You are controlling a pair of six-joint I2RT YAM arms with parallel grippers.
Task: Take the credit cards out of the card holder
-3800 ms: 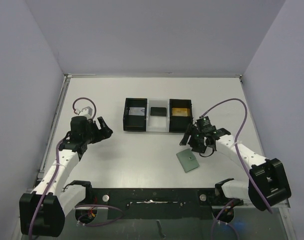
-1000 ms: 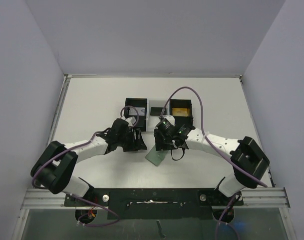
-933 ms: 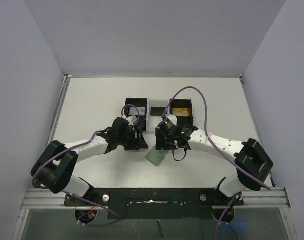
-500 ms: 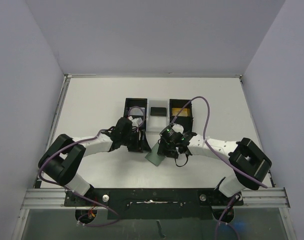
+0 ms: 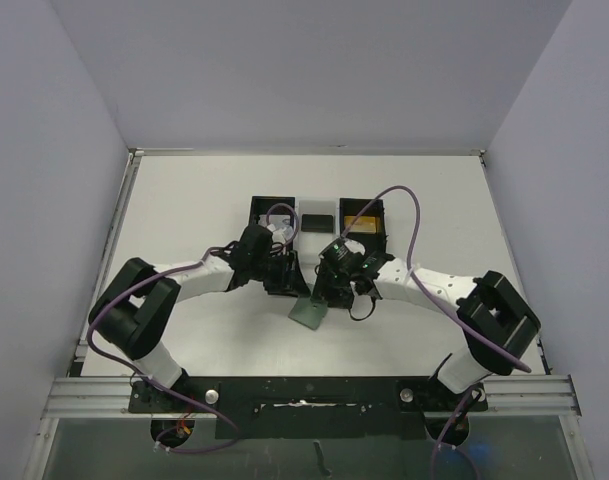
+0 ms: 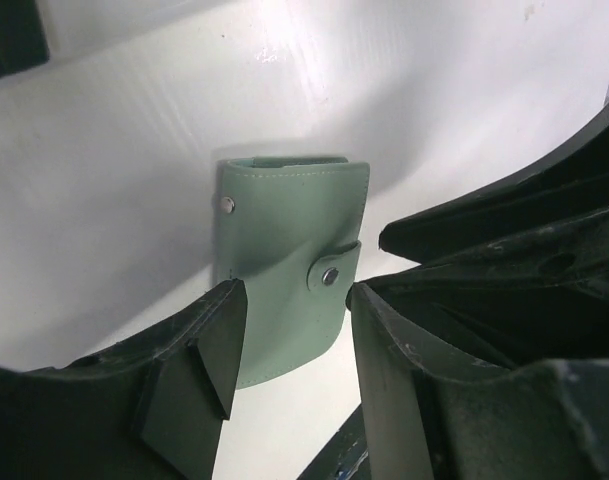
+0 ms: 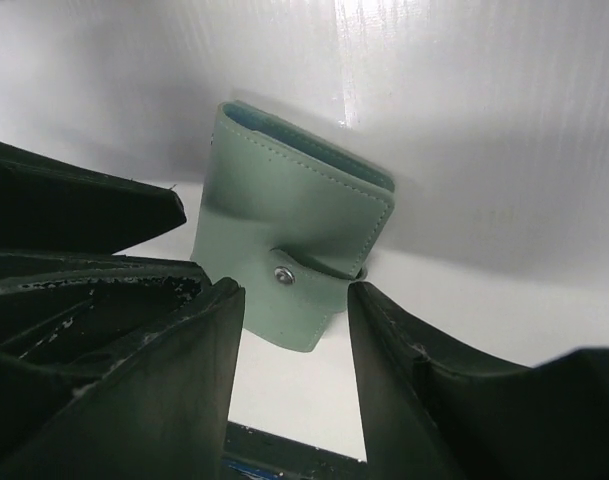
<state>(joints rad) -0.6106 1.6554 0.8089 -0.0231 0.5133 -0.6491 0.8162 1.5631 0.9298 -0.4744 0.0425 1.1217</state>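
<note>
Left hand (image 5: 290, 278) moved in, beside card holder (image 5: 307, 315)

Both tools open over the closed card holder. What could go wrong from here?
1. The left tool and right tool crowd the same card holder. In the left wrist view the right tool's black body sits close beside the left one, so they may collide.
2. The tab looks snapped shut and the holder lies flat on the glossy table. A pinch may just slide it, not open it.
</note>
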